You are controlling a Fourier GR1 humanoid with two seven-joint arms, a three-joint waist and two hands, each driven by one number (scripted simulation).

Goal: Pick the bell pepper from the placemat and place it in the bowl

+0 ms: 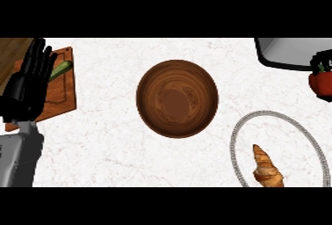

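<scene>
White marbled bench filled the head view, and you can take the wooden bowl at its centre as your landmark. Far left of the bowl, the left robot hand rested released, fingers straight and pointing up, over a wooden cutting board that carried a green vegetable. The bowl itself held nothing. Right of the bowl and lower, a round placemat with a pale rim carried a croissant. Far right of the bowl and higher, at the frame's edge, the red bell pepper showed with dark parts of the right robot hand just above it; you could not tell whether those fingers were clenched on it. Behind them sat a grey tray-like item. The pepper was off the placemat, so the pick looked done or nearly so; the carry leftwards to the bowl and the release were left. Nothing stood between pepper and bowl.
</scene>
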